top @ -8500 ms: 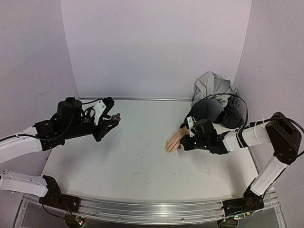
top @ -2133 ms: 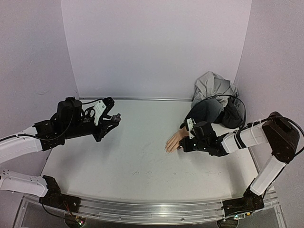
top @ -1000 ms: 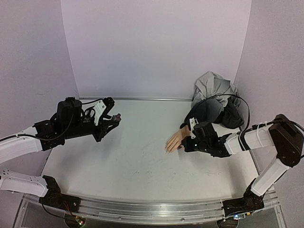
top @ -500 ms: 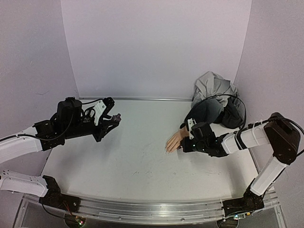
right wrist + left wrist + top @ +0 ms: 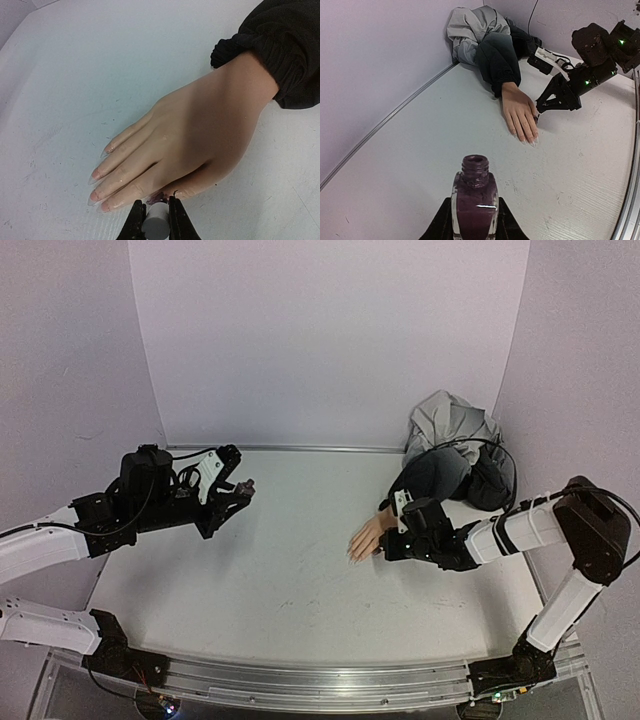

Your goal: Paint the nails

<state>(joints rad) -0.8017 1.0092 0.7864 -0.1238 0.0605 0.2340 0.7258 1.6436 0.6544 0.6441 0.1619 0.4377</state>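
A peach mannequin hand [image 5: 365,537] [image 5: 190,140] with a dark sleeve [image 5: 440,475] lies palm down at the table's right. Its finger nails [image 5: 95,175] are long and pale pink; the thumb nail [image 5: 159,197] shows dark maroon. My right gripper [image 5: 383,548] [image 5: 156,210] is shut on a grey brush cap [image 5: 156,222], with its tip at the thumb nail. At the left, my left gripper [image 5: 243,487] [image 5: 474,220] is shut on an open bottle of maroon polish [image 5: 474,200], held upright above the table, far from the hand [image 5: 520,112].
A crumpled grey cloth [image 5: 455,415] lies over the sleeve in the back right corner. Purple walls [image 5: 330,340] close in the white table [image 5: 280,580] at the back and sides. A metal rail [image 5: 300,685] runs along the near edge.
The right gripper has shifted slightly left, closer along the thumb, and its arm has drawn in a little. The left arm and the bottle have not moved.
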